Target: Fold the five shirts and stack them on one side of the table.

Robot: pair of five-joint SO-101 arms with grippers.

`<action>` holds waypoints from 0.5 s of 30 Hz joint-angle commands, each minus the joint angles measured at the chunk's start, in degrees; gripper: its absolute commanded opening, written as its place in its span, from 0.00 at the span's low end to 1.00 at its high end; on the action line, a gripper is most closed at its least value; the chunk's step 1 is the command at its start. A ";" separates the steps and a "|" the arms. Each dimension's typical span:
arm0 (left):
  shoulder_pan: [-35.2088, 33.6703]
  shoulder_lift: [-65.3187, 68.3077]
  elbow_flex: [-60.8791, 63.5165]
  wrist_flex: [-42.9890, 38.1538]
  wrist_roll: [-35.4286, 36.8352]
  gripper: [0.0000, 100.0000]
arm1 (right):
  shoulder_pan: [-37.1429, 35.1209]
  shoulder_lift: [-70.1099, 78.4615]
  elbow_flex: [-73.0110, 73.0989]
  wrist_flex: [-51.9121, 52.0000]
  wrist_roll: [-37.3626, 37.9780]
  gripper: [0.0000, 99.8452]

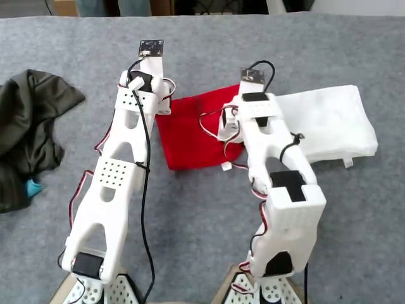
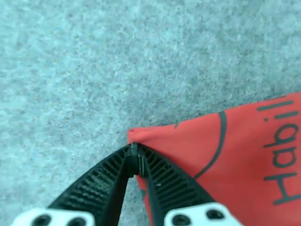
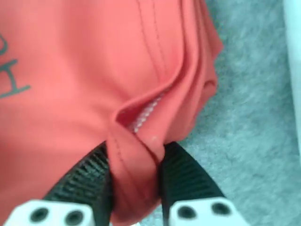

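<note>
The left gripper (image 2: 136, 159) has its two black ribbed fingers pressed together on a corner of the red shirt (image 2: 225, 155), with only a thin edge of cloth caught between the tips. That corner lies flat on the grey felt of the desk (image 2: 94, 70). The right gripper (image 3: 135, 165) is clamped on a thick bunched fold of the same red shirt (image 3: 70, 70). The cloth there is puckered, a seam shows pale stitching, and the fold bulges out between the fingers.

From above, the red shirt (image 1: 193, 133) lies folded into a rough rectangle around the middle of the desk (image 1: 202, 215), between the two arms. The left arm meets its left side and the right arm covers its right side. Black lettering runs across the cloth.

A white shirt (image 1: 329, 123) lies folded flat just beside the red one, toward the right edge of the desk, partly under the right arm. A dark shirt (image 1: 28, 126) lies crumpled in a heap at the left edge, well apart from the red shirt. A small blue thing (image 1: 33, 187) pokes out at the near side of that heap.
</note>
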 commanded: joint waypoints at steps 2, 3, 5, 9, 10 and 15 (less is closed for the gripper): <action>-1.01 -0.62 -0.57 1.93 -2.55 0.08 | 2.73 1.01 -0.04 0.18 1.05 0.02; -0.84 -0.97 -0.66 2.55 -2.90 0.13 | 2.64 1.80 -0.13 0.00 1.05 0.01; -1.27 -3.52 -0.57 3.96 -0.26 0.20 | 2.37 3.91 -0.13 -0.79 1.05 0.01; -4.35 -9.93 -0.57 6.42 4.31 0.23 | 2.46 4.79 -1.54 -0.70 0.97 0.01; -4.97 -11.60 -0.48 6.86 5.01 0.23 | 2.46 4.88 -1.54 -0.88 0.97 0.01; -5.23 -16.79 2.15 6.95 15.21 0.27 | 2.37 4.88 -1.54 -0.97 0.97 0.01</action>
